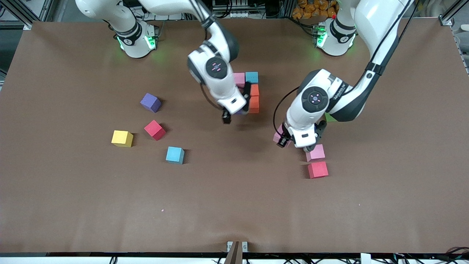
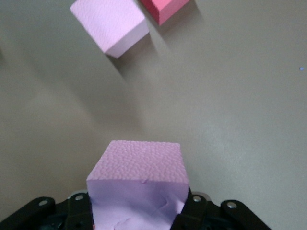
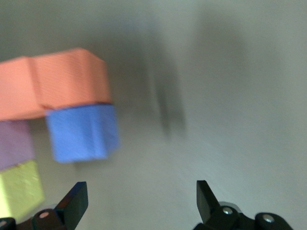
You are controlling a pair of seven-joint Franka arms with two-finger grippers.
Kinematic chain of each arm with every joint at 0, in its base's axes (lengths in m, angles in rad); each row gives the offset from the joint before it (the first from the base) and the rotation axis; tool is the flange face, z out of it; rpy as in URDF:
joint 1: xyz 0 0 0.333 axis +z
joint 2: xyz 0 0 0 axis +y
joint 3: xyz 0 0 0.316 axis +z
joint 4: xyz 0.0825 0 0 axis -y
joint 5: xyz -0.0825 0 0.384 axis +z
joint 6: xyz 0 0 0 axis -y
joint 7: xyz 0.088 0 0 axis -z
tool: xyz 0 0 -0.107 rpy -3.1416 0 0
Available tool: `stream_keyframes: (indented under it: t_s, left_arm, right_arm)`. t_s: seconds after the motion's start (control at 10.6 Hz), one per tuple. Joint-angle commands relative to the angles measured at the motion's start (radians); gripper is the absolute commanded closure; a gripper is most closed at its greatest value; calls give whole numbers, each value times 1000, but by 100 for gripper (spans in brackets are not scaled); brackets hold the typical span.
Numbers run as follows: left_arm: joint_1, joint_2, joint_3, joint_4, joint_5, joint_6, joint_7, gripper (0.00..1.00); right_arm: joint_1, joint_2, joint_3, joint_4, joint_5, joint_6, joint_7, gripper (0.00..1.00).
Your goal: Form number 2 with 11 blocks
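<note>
My left gripper (image 1: 297, 143) is squeezing a pink block (image 2: 139, 184) between its fingers. It hangs over the table (image 1: 234, 205) toward my left arm's end. Close by on the table sit another pink block (image 1: 315, 153) and a red block (image 1: 317, 169). These two are just beside each other, and the red one is nearer to the front camera. A bit of a green cube (image 1: 329, 118) peeks out from under my left arm.

My right gripper (image 1: 236, 110) is wide open and holds nothing. It hangs over the middle of the table, right by a little group of blocks. In that group I can see a pink block (image 1: 239, 78) and a light blue block (image 1: 251, 77) side by side. Two orange blocks (image 1: 254, 98) touch each other just nearer to the front camera than the light blue one. My right arm hides part of this group. In the right wrist view the blocks look blurry, so I cannot tell every one apart.

Four blocks lie apart toward my right arm's end of the table: a purple block (image 1: 150, 102), a second red block (image 1: 154, 129), a yellow block (image 1: 122, 138) and a second light blue block (image 1: 174, 154).
</note>
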Motion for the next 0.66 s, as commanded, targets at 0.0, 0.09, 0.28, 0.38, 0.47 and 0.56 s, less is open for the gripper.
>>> stream_keyframes:
  t_s: [0.0,0.09,0.28,0.38,0.47,0.56]
  left_arm:
    - [-51,8,1,12,-9,-20,-104,52]
    - [-78,16,2,16,-9,-20,-150,53]
    - [-125,28,2,24,-9,-20,-260,53]
    - [-157,44,2,39,-11,-20,-325,53]
    - [-192,70,2,67,-8,-20,-404,53]
    - [-231,85,4,93,0,-20,-484,53]
  right_arm:
    - [-150,-12,13,-3,7,-2,1,0]
    - [-202,-11,13,3,7,-7,1,0]
    - [-312,-9,14,5,8,-13,8,0]
    - [-352,-2,14,14,10,-11,13,0]
    - [-388,5,13,20,10,-13,42,0]
    - [-425,5,14,20,10,-13,83,0]
